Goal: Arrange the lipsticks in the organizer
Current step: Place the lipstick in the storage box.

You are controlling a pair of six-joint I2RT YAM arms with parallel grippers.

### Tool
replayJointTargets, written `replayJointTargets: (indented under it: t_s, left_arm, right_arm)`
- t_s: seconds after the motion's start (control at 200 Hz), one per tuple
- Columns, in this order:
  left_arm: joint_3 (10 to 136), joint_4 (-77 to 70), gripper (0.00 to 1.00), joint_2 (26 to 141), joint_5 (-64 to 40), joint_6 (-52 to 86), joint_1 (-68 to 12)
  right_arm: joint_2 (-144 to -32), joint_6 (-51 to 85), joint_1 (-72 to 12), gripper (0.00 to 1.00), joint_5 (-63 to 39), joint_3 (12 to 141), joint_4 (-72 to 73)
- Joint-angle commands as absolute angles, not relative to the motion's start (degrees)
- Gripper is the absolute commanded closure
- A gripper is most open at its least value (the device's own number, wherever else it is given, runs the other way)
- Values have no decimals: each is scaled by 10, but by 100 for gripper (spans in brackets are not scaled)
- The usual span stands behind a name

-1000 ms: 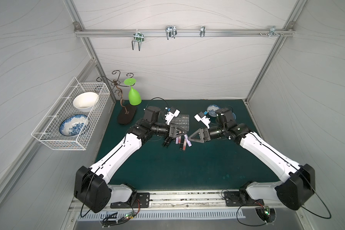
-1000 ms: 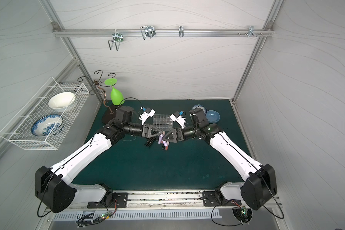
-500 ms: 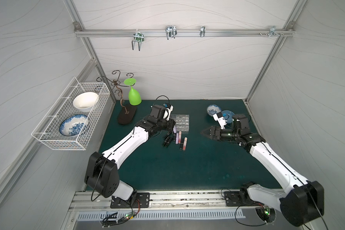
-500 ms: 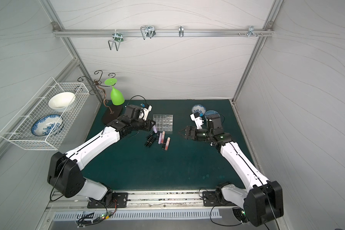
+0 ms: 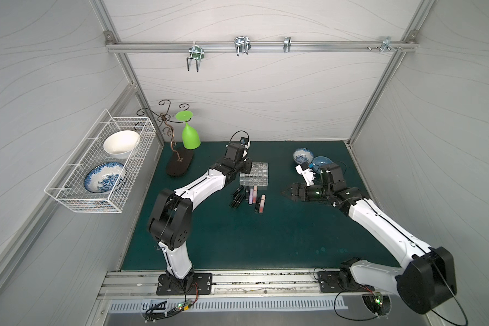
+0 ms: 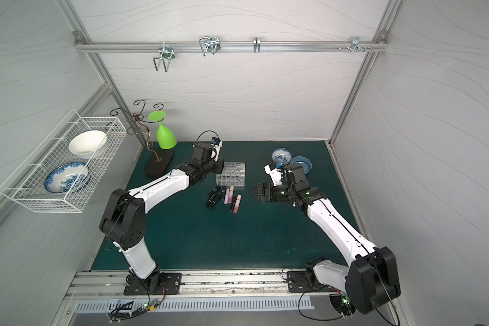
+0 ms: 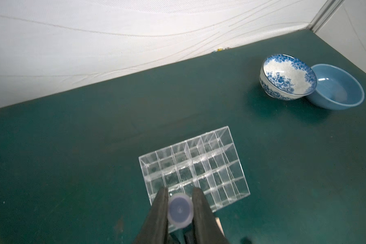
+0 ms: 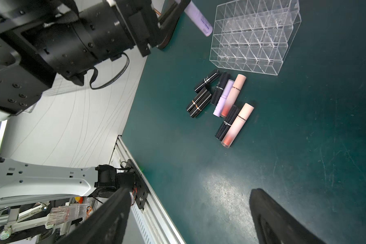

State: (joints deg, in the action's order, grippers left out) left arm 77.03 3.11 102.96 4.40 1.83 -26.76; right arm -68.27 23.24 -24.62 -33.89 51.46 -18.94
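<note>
A white wire basket hangs on the left wall, and near it a green glass hangs upside down from a curly metal stand. Next comes the left claw, pressed onto a pale lilac lipstick, which it holds at a tilt. The tube's lower end is right at the edge of the clear organizer on the side facing that arm. I cannot tell whether the tip is inside a cell. The organizer's cells look empty in the left wrist view. The other lipsticks lie flat on the green mat just in front of the organizer, on its near side. They are several black tubes, one lilac and two peach-pink, bunched together and roughly parallel. Farther right, well apart from them, the right claw hangs low over bare mat with its jaws spread wide and nothing between them. Behind it, a blue-patterned bowl touches a plain blue bowl.
</note>
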Motion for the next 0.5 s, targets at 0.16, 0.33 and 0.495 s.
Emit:
replayJointTargets:
  t_s: [0.16, 0.33, 0.495]
  left_arm:
    - [795, -28, 100, 1056, 86, -3, -261]
    - [789, -28, 100, 1067, 96, -9, -261]
    - [789, -31, 100, 1079, 108, -10, -260]
  right_arm:
    - [-701, 218, -253, 10, -330, 529, -187]
    - [-705, 219, -258, 11, -331, 528, -185]
    - [-704, 217, -258, 11, -330, 527, -186]
